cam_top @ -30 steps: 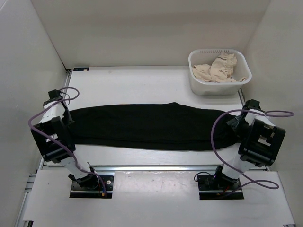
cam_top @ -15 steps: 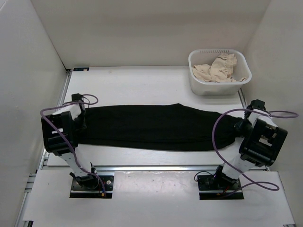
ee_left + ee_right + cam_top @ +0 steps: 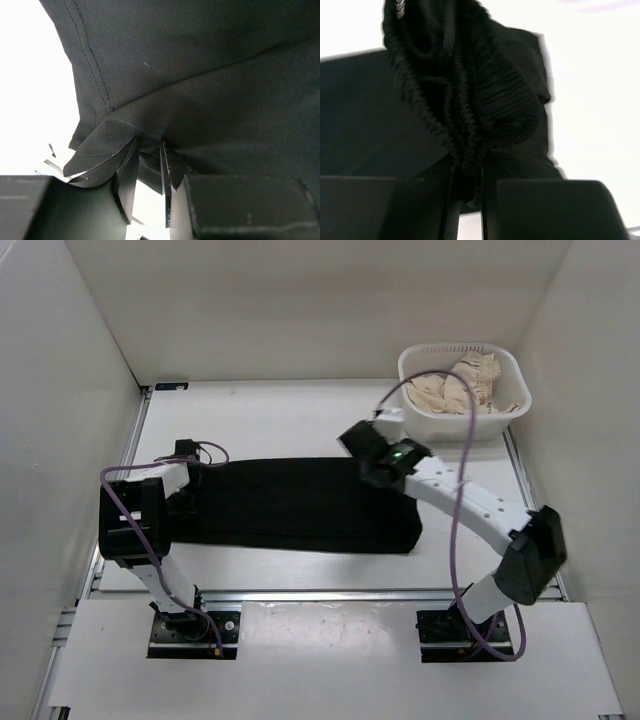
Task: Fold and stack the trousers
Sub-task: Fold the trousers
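Pinching hem [image 3: 95,145] of trousers [image 3: 290,505] in left end effector [image 3: 148,160], waistband [image 3: 465,125] in right end effector [image 3: 467,187]; lying lengthwise left-right on counter [image 3: 300,410].

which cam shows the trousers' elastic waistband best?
Right wrist: the gathered waistband fills the frame, pinched in the right pincer. Top external shows the trousers, waistband hidden under the right arm. Left wrist shows only the stitched hem.

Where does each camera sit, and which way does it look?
Top external: fixed above, behind; looks down on the table; left arm, right arm show.
Left wrist: rides the left arm, facing the left claw, shut on the trousers.
Right wrist: rides the right arm, facing the right claw, shut on their waistband.
Shared: all see the trousers.
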Controlling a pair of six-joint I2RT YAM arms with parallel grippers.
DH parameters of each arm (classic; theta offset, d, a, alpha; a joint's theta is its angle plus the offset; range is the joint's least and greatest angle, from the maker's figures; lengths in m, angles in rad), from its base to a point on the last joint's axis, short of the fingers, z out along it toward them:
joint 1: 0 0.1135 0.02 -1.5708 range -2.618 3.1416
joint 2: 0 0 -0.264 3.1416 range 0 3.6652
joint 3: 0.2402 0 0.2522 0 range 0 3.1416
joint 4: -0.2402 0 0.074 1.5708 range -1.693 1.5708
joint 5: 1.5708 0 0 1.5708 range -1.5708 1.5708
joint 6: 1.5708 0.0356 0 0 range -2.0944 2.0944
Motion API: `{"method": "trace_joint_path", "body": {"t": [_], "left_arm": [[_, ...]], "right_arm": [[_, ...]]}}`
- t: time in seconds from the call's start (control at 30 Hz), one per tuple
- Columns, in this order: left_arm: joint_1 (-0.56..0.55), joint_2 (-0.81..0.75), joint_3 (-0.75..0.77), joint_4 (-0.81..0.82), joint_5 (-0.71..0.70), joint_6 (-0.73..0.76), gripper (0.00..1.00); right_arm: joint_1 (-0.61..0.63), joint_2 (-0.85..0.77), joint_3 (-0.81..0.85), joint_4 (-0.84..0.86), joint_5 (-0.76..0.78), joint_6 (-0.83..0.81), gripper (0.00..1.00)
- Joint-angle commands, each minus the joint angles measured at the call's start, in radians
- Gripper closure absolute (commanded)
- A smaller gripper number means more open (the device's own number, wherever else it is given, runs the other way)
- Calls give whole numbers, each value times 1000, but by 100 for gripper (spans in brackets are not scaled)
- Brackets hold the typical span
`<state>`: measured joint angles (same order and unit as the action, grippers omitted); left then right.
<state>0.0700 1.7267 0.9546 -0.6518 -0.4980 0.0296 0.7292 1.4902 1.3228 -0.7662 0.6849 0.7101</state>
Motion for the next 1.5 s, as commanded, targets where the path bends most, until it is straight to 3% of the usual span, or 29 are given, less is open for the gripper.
{"method": "trace_joint_path", "body": {"t": [0.0,0.13,0.33,0.57,0.67,0.7,0.73,0.83,0.9,0.97,1.03,1.1,1.13,1.2,1.27,1.33,1.47], "left_arm": [[-3,30,-53,20,107,-30,64],[-3,30,-53,20,107,-30,64],[-12,30,-42,20,107,-30,65],[-12,20,-42,11,107,-30,65],[-12,11,-53,11,107,-30,65],[-12,2,-53,11,107,-30,65],[-12,2,-53,11,107,-30,65],[-12,-7,-53,11,96,-30,65],[-12,-7,-53,11,96,-30,65],[-3,-19,-42,1,87,-30,65],[7,-29,-33,1,87,-30,65],[7,-29,-20,-25,87,-30,64],[16,-38,-5,-35,99,-30,64],[16,-38,9,-55,111,-30,63],[16,-61,21,-69,111,-30,61],[16,-75,41,-92,121,-30,61],[16,-114,61,-130,130,-30,60]], "right_arm": [[165,120,140,-116,157,192,100],[288,283,295,-102,166,215,100],[334,531,542,-82,208,242,100],[364,725,682,-71,55,229,98],[365,756,704,-1,-16,149,79],[374,768,704,27,-87,90,58],[374,784,720,75,-135,50,46],[400,817,818,85,-269,-116,34],[427,779,851,85,-376,-207,31],[461,707,798,110,-390,-328,22],[461,557,641,119,-291,-331,12],[429,408,529,73,-196,-247,8],[353,366,429,38,-188,-119,8],[248,259,313,-22,-287,-8,8],[104,149,62,19,-410,98,7],[-7,78,-195,146,-534,159,7],[-123,-21,-443,344,-639,245,6]]}}
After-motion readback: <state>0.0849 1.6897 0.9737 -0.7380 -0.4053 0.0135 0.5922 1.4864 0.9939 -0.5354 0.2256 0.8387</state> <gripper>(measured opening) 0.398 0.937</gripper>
